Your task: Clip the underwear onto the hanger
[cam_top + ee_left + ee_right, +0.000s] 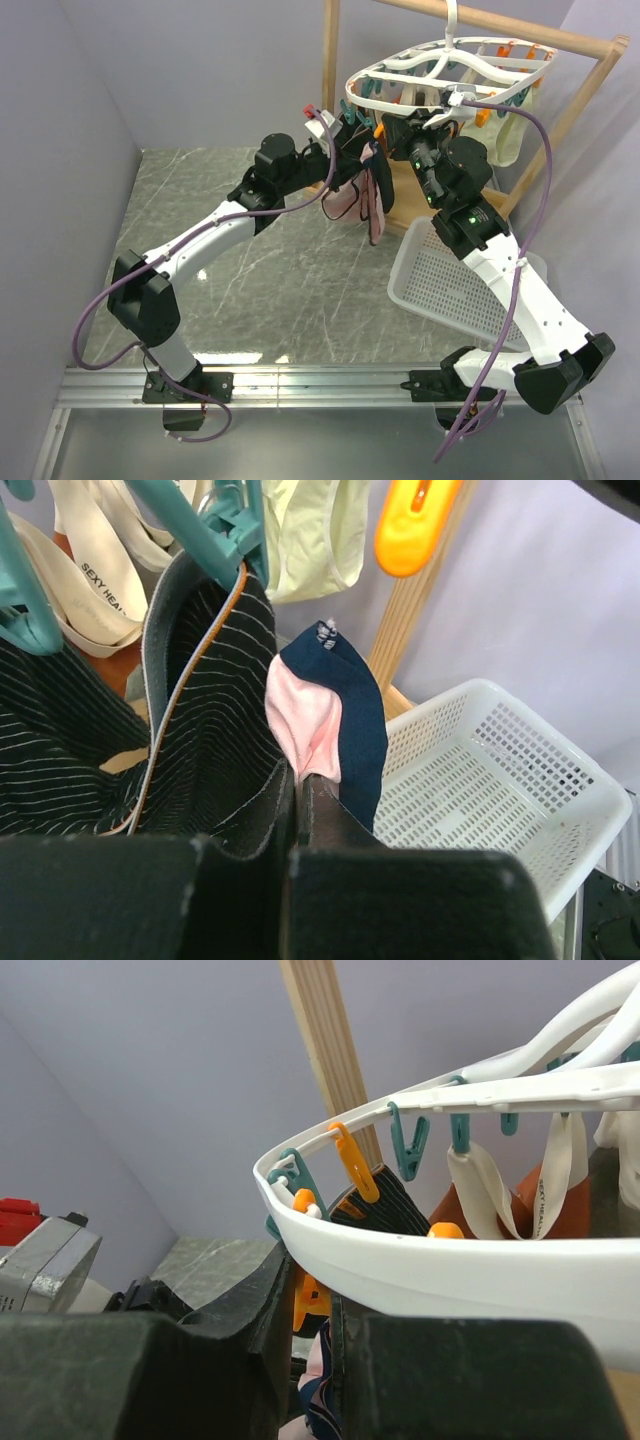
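Observation:
The white oval hanger [450, 72] hangs from the wooden rack with teal and orange pegs below it. My left gripper [355, 150] is just under its left rim, shut on the pale pink underwear [375, 205], which dangles below. In the left wrist view the jaws [298, 780] pinch the pink fabric with navy edging [330, 715]. My right gripper [393, 135] is at the same rim. In the right wrist view its fingers [312, 1305] squeeze an orange peg [312, 1300] under the hanger rim [450, 1270]. The underwear [322, 1390] shows just below that peg.
A black striped garment [200, 710] and cream garments [90, 570] hang from neighbouring pegs. A white mesh basket [450, 280] lies on the table under my right arm. The wooden rack post [330, 50] stands behind the hanger. A marbled grey tabletop [250, 270] lies below.

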### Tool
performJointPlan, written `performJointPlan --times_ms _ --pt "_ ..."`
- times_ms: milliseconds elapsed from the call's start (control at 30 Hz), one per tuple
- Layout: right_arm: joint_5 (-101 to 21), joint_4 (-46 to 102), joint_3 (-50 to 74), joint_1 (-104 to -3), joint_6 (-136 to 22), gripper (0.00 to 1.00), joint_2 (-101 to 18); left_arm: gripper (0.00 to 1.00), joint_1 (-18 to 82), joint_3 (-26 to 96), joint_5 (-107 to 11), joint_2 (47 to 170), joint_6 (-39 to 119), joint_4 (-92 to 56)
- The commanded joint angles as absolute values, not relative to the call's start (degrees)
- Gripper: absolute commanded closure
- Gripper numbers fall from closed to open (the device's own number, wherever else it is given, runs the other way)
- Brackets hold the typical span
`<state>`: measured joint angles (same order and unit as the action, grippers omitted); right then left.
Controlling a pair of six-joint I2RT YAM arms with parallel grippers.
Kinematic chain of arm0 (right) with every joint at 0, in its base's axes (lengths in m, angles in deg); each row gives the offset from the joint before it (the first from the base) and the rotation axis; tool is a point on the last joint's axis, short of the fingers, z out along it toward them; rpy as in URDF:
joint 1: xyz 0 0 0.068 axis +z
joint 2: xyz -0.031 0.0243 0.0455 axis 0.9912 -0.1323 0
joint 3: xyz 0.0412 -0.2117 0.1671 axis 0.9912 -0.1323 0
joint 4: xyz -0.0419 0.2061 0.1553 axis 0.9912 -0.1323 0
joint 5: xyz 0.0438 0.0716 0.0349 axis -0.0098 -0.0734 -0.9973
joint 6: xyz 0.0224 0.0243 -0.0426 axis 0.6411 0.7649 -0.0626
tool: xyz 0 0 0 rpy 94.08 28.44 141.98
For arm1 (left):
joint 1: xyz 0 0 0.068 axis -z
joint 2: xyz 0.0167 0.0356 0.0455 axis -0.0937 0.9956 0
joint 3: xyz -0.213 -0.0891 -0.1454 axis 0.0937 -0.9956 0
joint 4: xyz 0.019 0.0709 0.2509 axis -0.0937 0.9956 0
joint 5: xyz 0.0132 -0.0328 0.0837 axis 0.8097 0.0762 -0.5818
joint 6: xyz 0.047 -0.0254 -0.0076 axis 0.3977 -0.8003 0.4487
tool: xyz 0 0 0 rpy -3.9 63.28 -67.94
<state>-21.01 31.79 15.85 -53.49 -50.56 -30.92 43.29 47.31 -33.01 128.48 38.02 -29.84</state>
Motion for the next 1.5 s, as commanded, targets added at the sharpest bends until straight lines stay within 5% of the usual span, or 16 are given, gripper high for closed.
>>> performJointPlan --times_ms 0,1467 --pt "-21.14 31.73 16.21 -54.54 -49.53 1.00 -29.90 1.00 43.78 50.71 -33.84 128.24 36.14 -32.16" --pt "-23.07 31.47 14.45 -55.59 -48.74 1.00 -28.58 1.00 45.36 54.75 -33.58 130.00 33.06 -36.73"
